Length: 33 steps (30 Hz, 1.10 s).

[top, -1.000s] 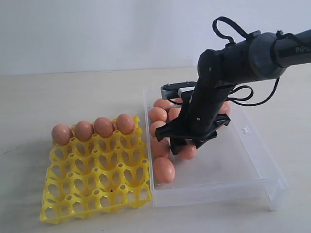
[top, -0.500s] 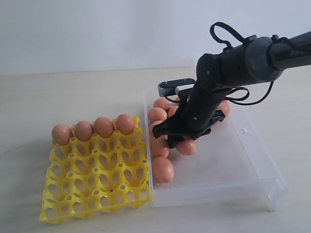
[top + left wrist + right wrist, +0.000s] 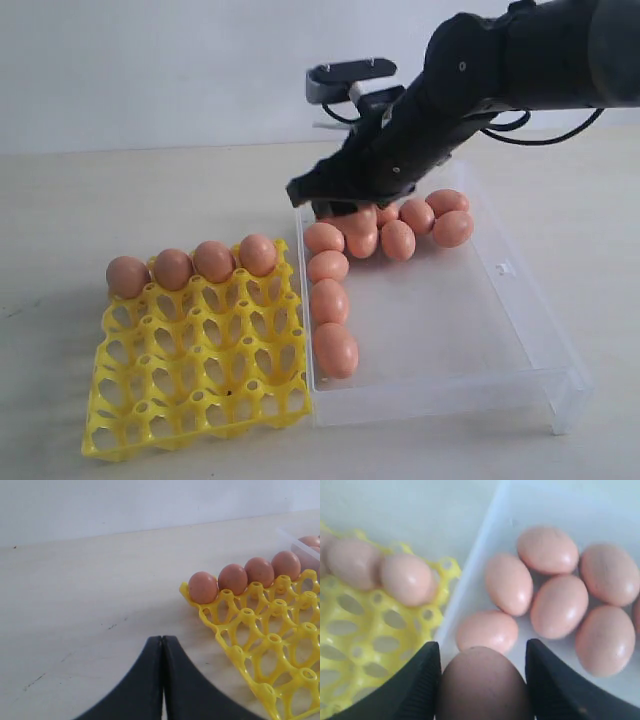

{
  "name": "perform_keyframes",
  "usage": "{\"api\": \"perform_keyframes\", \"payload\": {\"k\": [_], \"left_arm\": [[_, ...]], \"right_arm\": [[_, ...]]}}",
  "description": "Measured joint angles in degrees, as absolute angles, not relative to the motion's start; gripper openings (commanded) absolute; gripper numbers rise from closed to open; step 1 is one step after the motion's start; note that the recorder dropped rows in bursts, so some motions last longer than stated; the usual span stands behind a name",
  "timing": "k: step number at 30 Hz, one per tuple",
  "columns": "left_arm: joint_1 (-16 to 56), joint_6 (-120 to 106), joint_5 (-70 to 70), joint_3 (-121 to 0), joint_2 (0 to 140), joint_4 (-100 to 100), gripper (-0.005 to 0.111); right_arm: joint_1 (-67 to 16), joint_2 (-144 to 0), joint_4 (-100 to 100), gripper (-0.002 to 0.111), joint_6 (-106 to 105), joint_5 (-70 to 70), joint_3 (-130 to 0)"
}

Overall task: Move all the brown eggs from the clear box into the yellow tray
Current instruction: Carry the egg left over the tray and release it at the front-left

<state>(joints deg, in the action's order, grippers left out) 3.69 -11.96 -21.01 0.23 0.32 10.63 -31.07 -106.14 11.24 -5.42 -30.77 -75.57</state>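
Right arm (image 3: 500,70): comes from 2 o'clock, bent down over the clear box (image 3: 500,330), at its 11 o'clock corner.
Right gripper (image 3: 482,649): clamped on one brown egg (image 3: 482,690).
Left gripper (image 3: 161,642): fingers pressed together.
Other eggs (image 3: 329,300): in the box; four (image 3: 213,260) in the 12 o'clock row of the yellow tray (image 3: 150,420).

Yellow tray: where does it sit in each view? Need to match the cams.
Exterior: the yellow tray fills the picture's lower left, against the clear box.
Left wrist: it takes the picture's lower right corner, cut off by the edge.
Right wrist: its corner shows at the picture's left, beside the box wall.
Shared landmark: the end egg of the tray's row, nearest the box.
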Motion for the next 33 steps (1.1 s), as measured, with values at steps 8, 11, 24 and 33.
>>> {"api": "perform_keyframes", "payload": {"k": [8, 11, 24, 33], "left_arm": [[3.69, -11.96, -21.01, 0.23, 0.32, 10.63, 0.0], [3.69, -11.96, -21.01, 0.23, 0.32, 10.63, 0.0], [3.69, -11.96, -21.01, 0.23, 0.32, 10.63, 0.0], [3.69, -11.96, -21.01, 0.23, 0.32, 10.63, 0.0]], "right_arm": [[-43.71, -102.82, 13.18, 0.0, -5.42, -11.21, -71.4], [-48.14, -105.29, 13.18, 0.0, -5.42, -2.4, -70.84], [-53.24, -121.13, 13.18, 0.0, -0.38, 14.8, -76.75], [-53.34, -125.84, 12.29, 0.0, 3.51, 11.7, -82.52]]}}
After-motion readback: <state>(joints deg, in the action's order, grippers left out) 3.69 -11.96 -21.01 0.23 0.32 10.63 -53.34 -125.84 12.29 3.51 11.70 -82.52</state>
